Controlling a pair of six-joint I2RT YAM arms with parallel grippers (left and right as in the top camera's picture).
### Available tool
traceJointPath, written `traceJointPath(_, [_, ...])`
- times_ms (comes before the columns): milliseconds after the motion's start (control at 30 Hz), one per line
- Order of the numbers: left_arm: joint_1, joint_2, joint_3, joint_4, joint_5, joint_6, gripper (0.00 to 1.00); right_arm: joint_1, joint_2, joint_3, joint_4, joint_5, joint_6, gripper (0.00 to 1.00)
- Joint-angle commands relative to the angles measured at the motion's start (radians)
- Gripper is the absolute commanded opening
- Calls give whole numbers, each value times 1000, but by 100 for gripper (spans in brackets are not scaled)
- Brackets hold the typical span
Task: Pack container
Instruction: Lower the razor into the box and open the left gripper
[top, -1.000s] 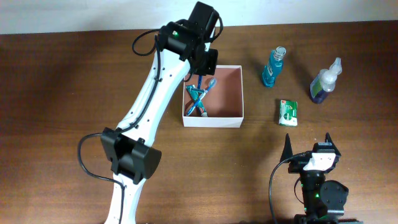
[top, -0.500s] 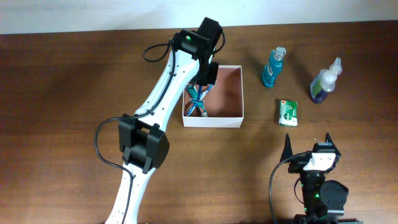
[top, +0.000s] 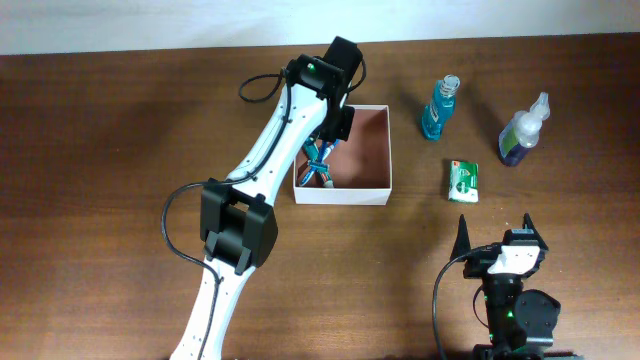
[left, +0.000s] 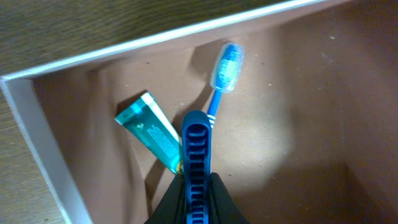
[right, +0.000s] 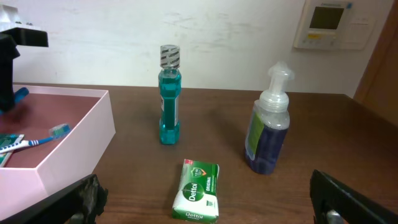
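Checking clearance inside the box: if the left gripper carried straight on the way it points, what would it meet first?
Probably the toothbrush handle, close beside the toothpaste tube, both lying on the floor of the container beyond the shut left gripper; depth is unclear.

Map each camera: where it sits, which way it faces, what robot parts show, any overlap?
Overhead: above table, straight down; left arm reaches into the container, right gripper at near edge.
Left wrist: looks down into the container; shut left gripper fills bottom centre.
Right wrist: low, faces across the table at mouthwash, soap, pump bottle; open fingertips in bottom corners.
Shared: both wrist views show the toothbrush.
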Motion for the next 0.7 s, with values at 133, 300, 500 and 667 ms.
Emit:
traceJointPath(133, [-4,26,5,2,-42,0,7,5,-9,-5,-3,-13,-6,98])
traceJointPath(300, [-4,63,5,-11,-41,0,7,5,-9,-5,-3,-13,-6,98])
traceJointPath(500, [-4,77,5,-19,-41,1,8,5,-9,-5,-3,-13,-6,98])
traceJointPath(667, [-4,77,5,-18,-41,1,14,5,-9,-5,-3,-13,-6,98])
